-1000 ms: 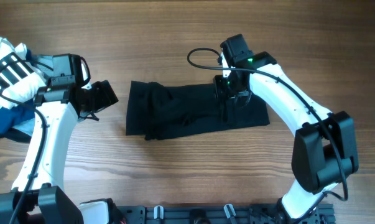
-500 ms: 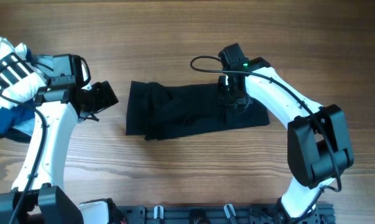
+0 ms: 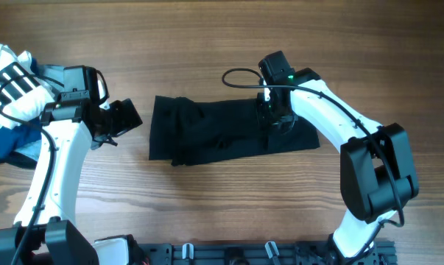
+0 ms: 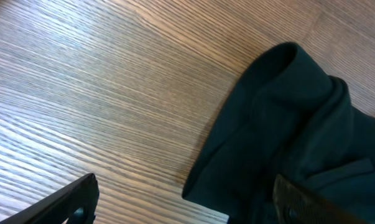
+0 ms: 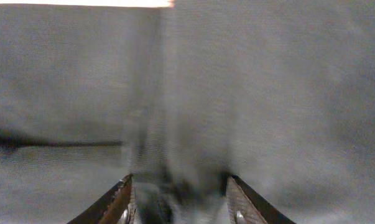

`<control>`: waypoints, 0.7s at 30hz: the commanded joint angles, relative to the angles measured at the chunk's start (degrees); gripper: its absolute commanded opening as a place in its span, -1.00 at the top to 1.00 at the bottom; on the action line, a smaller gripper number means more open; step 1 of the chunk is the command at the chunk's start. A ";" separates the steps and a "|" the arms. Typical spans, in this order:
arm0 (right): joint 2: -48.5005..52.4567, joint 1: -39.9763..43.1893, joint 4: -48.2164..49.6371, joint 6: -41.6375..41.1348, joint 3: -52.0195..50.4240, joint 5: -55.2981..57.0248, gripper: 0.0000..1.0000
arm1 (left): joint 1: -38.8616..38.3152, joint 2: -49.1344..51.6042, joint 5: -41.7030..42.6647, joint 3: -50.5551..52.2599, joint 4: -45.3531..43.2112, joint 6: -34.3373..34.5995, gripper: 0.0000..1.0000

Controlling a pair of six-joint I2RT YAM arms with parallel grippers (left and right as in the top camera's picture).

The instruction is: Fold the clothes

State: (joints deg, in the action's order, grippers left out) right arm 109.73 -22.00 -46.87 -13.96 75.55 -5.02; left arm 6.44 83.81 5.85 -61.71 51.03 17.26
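Two fingers (image 5: 120, 202) of the right gripper (image 5: 178, 204), cut off, straddle blurred shirt (image 5: 268, 93).

My left gripper (image 3: 121, 118) hovers near the table's left edge, jaws wide apart. My right gripper (image 3: 274, 122) points down, right of centre, jaws narrowed; grip unclear.

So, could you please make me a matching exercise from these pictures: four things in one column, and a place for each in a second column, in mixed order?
Things:
1. black shirt
2. left gripper
3. right gripper
4. white striped garment

Places:
a. at the left edge of the overhead view
b. down on the shirt's right part
c. lying as a long band in the middle of the view
d. over the bare table, just left of the shirt

Pairs: 1-c, 2-d, 3-b, 4-a.
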 commanded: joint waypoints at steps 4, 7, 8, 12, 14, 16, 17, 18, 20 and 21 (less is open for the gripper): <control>-7.13 -0.09 -3.08 0.09 2.54 4.72 -0.11 | 0.15 4.24 10.93 2.08 -1.60 -4.72 -0.95; -10.80 1.27 -5.14 -3.21 2.51 7.63 -0.19 | 0.04 10.38 15.21 2.60 -3.32 -8.11 -0.99; -11.08 2.25 -6.67 -4.98 2.51 8.07 -0.19 | 0.04 13.68 16.15 2.60 -4.72 -8.39 -0.99; -11.06 4.42 -8.35 -7.21 2.45 8.02 -0.19 | -1.77 22.03 21.88 2.60 -9.03 -12.57 -0.99; -11.06 4.42 -8.46 -7.23 2.45 8.02 -0.20 | -4.24 26.10 24.52 2.60 -11.69 -13.38 -0.99; -11.06 4.42 -8.72 -7.21 2.45 8.04 -0.20 | -5.84 28.02 26.99 2.60 -12.35 -14.25 -0.99; -11.06 4.42 -8.83 -7.19 2.45 8.04 -0.21 | -6.32 28.61 27.47 2.60 -12.46 -14.23 -1.00; -11.06 4.42 -8.98 -7.21 2.45 8.04 -0.21 | -6.34 28.65 27.74 2.60 -12.46 -13.99 -0.98; -11.06 4.42 -9.35 -7.17 2.45 8.11 -0.21 | -5.75 28.57 28.92 2.58 -12.28 -13.97 -0.97; -11.06 4.42 -9.44 -7.17 2.45 8.24 -0.21 | -5.03 28.57 30.16 2.58 -11.93 -14.01 -0.97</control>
State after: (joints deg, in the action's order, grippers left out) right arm 99.02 -17.56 -56.03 -20.36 77.41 2.00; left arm 1.15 107.61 34.89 -62.11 38.30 4.54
